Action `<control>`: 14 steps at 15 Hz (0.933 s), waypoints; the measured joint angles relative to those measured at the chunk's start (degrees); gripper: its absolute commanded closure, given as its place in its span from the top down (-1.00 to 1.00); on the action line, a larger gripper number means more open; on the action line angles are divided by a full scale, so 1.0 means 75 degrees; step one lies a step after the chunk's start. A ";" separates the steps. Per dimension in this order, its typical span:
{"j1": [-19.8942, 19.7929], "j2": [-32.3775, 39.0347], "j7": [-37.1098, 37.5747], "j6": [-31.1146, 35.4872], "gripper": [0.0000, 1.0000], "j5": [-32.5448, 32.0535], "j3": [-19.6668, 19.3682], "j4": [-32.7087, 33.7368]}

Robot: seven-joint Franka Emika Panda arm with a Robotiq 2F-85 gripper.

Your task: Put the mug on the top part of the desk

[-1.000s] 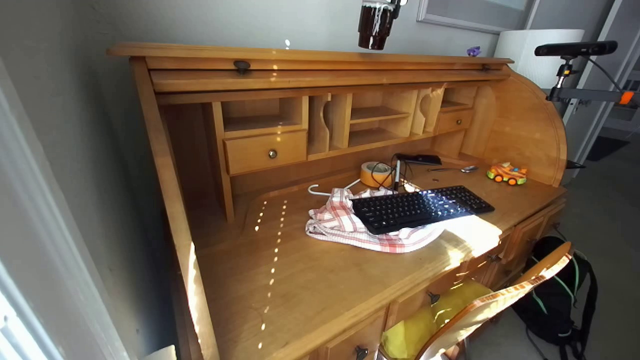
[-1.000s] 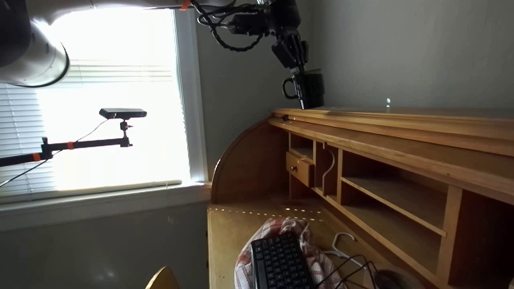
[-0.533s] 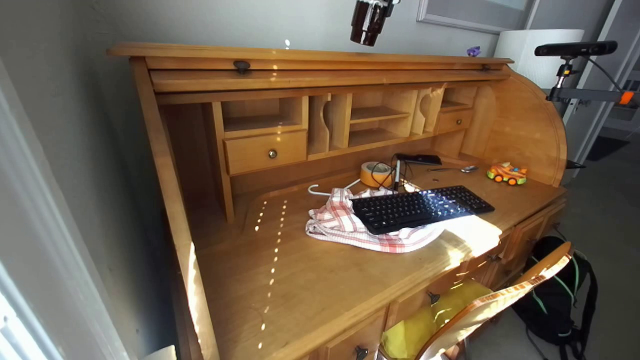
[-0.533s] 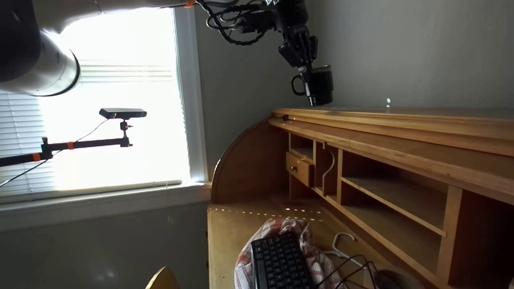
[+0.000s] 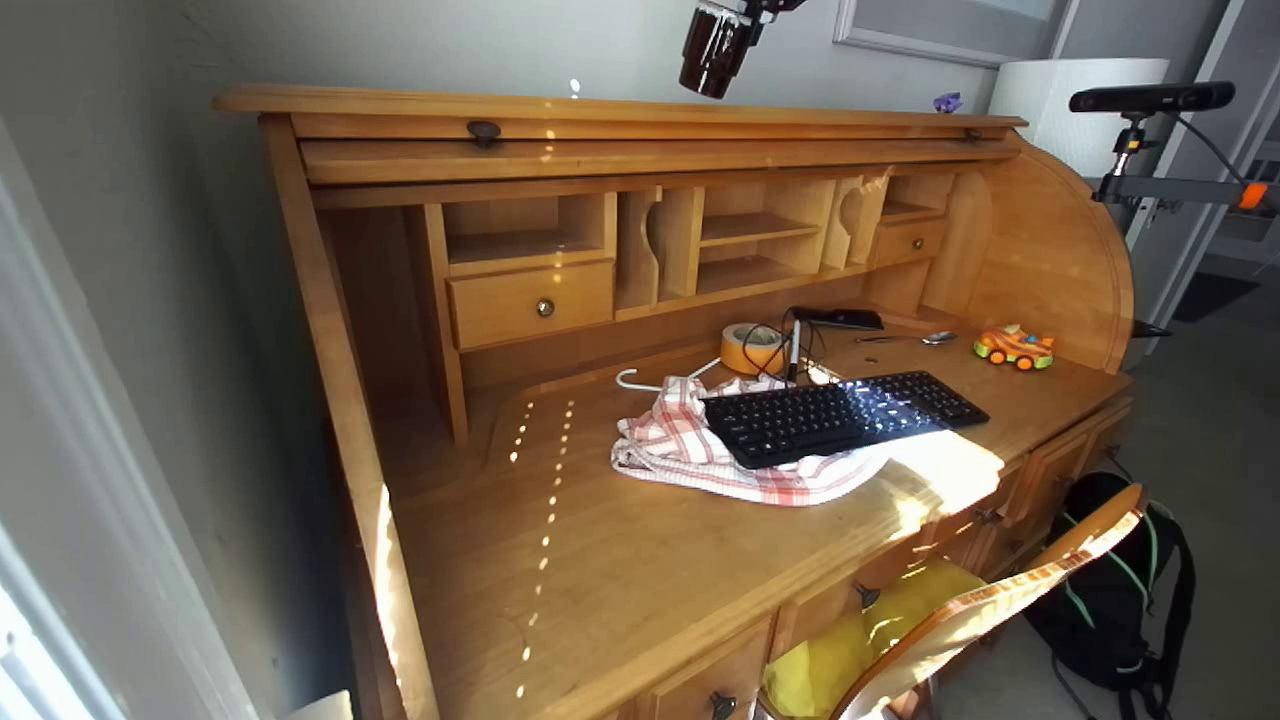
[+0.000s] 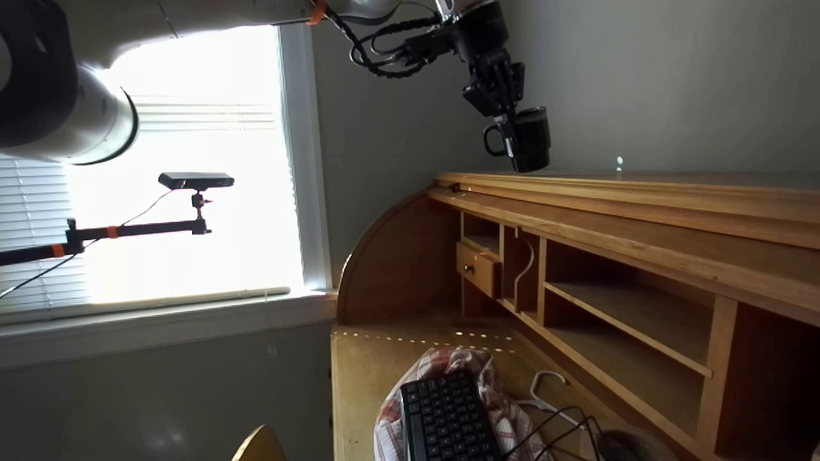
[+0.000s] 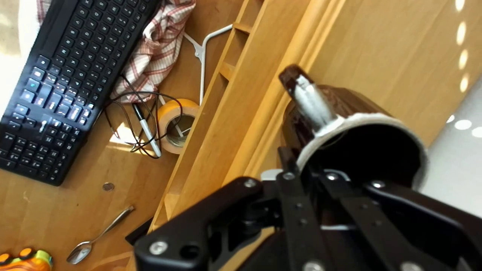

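Near-black, the mug [image 6: 534, 139] hangs tilted above the honey-coloured top board [image 7: 380, 49], pinched between nearly closed jaws beside the handle [image 7: 310, 99], one jaw probably inside the rim [image 7: 371, 117]; that grip should leave the underside free to land flat once straightened.

Arm [image 6: 224, 11]: pale link reaching across the top of an exterior view
Wrist [image 6: 479, 31]: black, slanting downward, dark cables [image 6: 384, 67] looping beside it
Gripper [image 6: 510, 137]: pointed steeply down, slightly tilted
Fingers [image 7: 301, 222]: close together in the wrist view
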 measured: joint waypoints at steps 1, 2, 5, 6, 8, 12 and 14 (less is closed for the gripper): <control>0.0000 0.0027 0.0030 0.0055 -0.96 0.0002 0.0000 0.0000; 0.0000 0.0051 0.0046 0.0119 -0.96 0.0006 0.0000 0.0000; 0.0000 0.0105 0.0078 0.0245 -0.91 0.0010 0.0003 0.0000; 0.0000 0.0119 0.0081 0.0266 -0.76 0.0011 0.0004 0.0001; -0.0001 0.0126 0.0088 0.0285 -0.26 0.0011 0.0005 0.0006; 0.0000 0.0127 0.0090 0.0316 0.18 0.0011 0.0012 0.0092; -0.0001 0.0129 0.0090 0.0377 0.49 0.0011 0.0017 0.0123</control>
